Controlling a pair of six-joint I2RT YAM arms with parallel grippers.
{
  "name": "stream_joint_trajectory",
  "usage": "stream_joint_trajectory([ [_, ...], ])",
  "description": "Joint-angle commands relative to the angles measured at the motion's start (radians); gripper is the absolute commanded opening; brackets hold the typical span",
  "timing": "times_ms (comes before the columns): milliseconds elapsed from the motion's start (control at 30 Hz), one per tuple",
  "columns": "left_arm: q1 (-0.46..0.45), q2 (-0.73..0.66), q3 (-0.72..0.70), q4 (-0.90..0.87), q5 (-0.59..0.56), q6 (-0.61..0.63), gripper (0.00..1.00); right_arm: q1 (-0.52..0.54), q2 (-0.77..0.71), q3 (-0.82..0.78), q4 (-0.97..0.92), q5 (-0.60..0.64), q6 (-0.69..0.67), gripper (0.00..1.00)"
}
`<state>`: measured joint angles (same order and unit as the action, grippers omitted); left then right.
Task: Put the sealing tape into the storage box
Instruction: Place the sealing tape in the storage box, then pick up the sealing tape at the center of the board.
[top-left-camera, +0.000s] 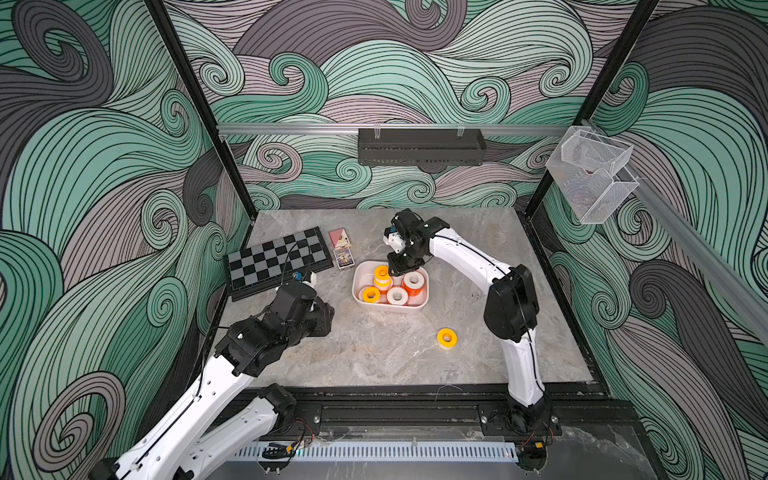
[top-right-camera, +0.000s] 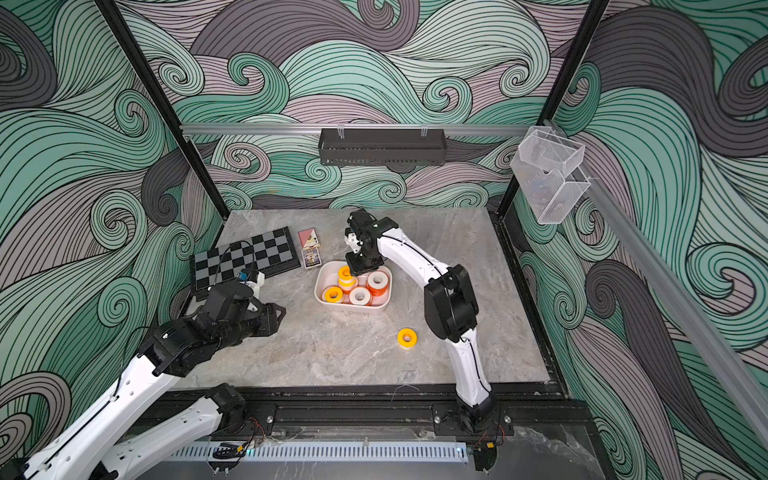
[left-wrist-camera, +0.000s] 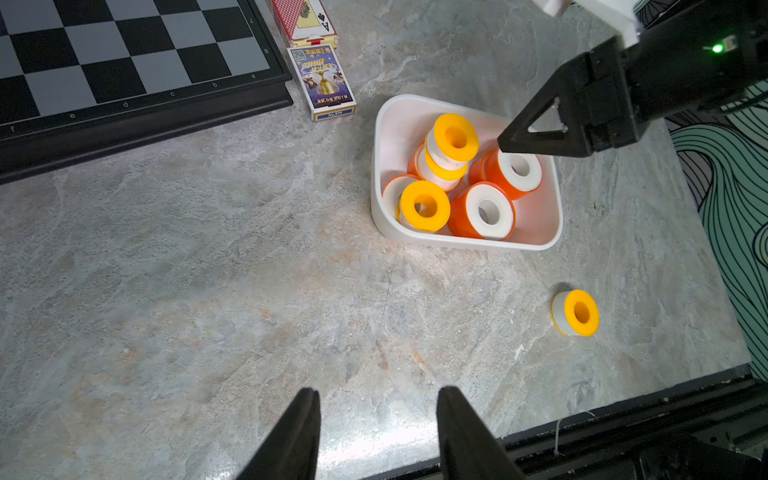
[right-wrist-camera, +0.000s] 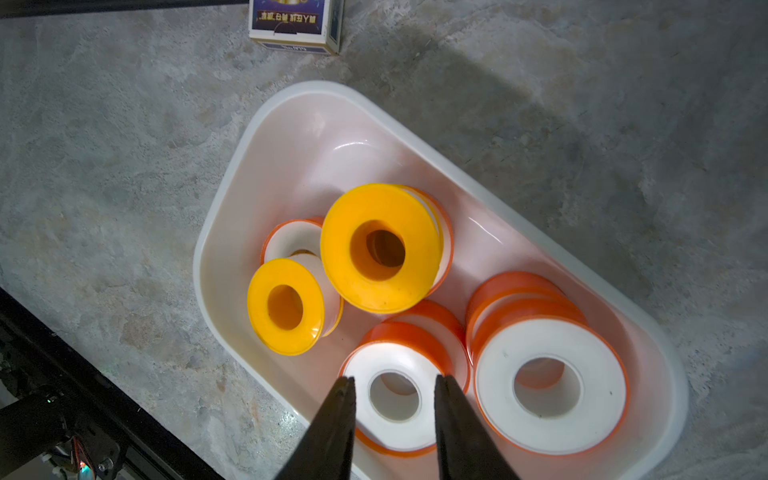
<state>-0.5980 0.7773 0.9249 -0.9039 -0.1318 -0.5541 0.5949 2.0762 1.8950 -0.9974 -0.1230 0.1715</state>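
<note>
Two white arms rise from a black rail (top-left-camera: 395, 413) at the near edge, just behind a slotted grey cable duct (top-left-camera: 395, 451). Past that spreads a grey marble-look tabletop (top-left-camera: 374, 357), veined and blotched with rusty patches. On it, towards the right arm's side, one yellow roll of sealing tape (top-left-camera: 446, 337) lies flat by itself, well apart from the storage box (top-left-camera: 363, 271). The left gripper (left-wrist-camera: 378, 411) hangs over the near left part of the table, jaws apart with nothing between them. Farther in sits the box, a shallow white tub with several rolls piled inside, yellow ones riding on white-faced, orange-sided ones. The right gripper (right-wrist-camera: 392, 380) is poised above those rolls at the box's far side, jaws parted and holding nothing. Just beyond the box lie two card boxes, one blue (top-left-camera: 344, 258) and one red-backed (top-left-camera: 338, 237), and beside them on the left is a black-and-grey chessboard (top-left-camera: 278, 262). At the back, a long black perforated tray (top-left-camera: 422, 146) hangs from an aluminium rail, and clear mesh baskets (top-left-camera: 592, 174) hang on the right-hand rail. All the walls (top-left-camera: 83, 166) carry swirling green, grey and mauve waves.
</note>
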Motion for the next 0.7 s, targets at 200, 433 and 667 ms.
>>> stream_joint_trajectory([
  [200, -0.145, 0.187, -0.007, 0.128, 0.159, -0.058, 0.48, -0.083, -0.530, -0.590, 0.269, 0.141, 0.099, 0.40],
  [433, -0.397, 0.541, 0.075, 0.333, 0.100, -0.139, 0.49, -0.268, -0.782, -0.981, 0.477, 0.105, 0.195, 0.42],
  [667, -0.514, 0.880, 0.262, 0.412, 0.039, -0.185, 0.49, -0.418, -0.886, -1.158, 0.592, 0.054, 0.258, 0.43],
])
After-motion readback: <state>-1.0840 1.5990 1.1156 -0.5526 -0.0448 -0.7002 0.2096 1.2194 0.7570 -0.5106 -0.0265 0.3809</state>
